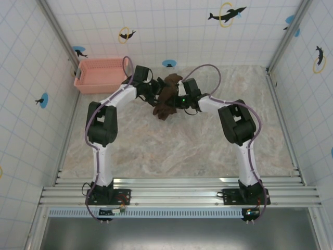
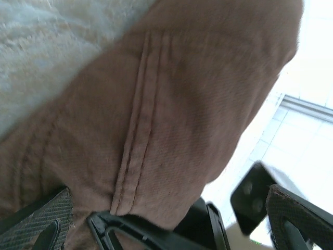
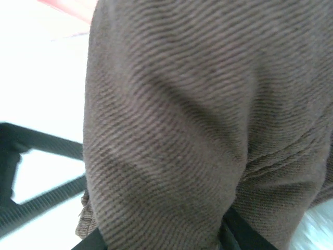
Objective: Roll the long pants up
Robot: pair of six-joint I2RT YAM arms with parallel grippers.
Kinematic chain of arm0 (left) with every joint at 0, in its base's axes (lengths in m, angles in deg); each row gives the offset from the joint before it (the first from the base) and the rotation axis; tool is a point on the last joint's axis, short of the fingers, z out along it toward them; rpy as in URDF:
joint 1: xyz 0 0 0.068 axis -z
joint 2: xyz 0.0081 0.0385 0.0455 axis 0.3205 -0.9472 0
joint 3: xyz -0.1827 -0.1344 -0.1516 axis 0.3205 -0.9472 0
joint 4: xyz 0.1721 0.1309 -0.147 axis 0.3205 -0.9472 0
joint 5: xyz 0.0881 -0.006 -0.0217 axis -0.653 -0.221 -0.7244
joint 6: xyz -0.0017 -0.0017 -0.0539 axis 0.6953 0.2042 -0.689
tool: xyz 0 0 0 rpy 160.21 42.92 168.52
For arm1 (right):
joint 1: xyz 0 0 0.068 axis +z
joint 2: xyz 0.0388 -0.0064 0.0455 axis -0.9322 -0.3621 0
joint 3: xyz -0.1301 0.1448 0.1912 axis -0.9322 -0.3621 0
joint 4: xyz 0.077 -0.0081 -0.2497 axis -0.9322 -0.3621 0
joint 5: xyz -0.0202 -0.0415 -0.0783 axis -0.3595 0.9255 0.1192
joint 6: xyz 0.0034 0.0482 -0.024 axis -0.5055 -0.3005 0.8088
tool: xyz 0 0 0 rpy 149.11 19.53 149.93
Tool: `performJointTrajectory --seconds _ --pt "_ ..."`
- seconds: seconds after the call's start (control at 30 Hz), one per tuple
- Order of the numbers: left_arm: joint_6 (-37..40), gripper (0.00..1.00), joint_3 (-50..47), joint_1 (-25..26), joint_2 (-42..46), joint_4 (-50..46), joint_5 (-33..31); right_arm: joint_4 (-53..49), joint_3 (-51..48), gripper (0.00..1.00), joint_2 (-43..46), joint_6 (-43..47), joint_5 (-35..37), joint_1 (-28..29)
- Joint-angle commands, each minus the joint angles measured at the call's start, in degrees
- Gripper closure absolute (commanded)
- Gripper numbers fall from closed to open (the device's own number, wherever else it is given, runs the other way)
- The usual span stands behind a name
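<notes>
I see the long pants (image 1: 165, 97) bunched in a soft brown heap at upper centre of the top view, with a ribbed weave and a double-stitched seam. Left gripper (image 2: 169, 214) gapes wide around the cloth. Right gripper (image 1: 177, 99) is pinched on a fold.

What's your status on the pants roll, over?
Left gripper jaws open against cloth. Right gripper buried in cloth, grip unclear. Long pants bunched between both. Pink basket apart, far left.
</notes>
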Motion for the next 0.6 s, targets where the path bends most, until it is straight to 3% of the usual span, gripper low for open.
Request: performJointTrajectory --seconds 0.0,0.2,0.57 --pt "2.0 0.02 -0.5 0.0 -1.3 0.3 2.5 4.2 -4.3 0.89 -8.2 -11.0 -9.9 0.8" --pt "7.9 0.02 4.8 -0.1 -4.6 -5.1 1.4 -0.9 -2.3 0.89 -9.6 -8.7 -11.1 1.2" --pt "25.4 0.03 22.0 -0.5 -7.0 -26.7 -14.5 -2.8 -2.4 0.90 -10.7 -7.6 -12.3 1.1"
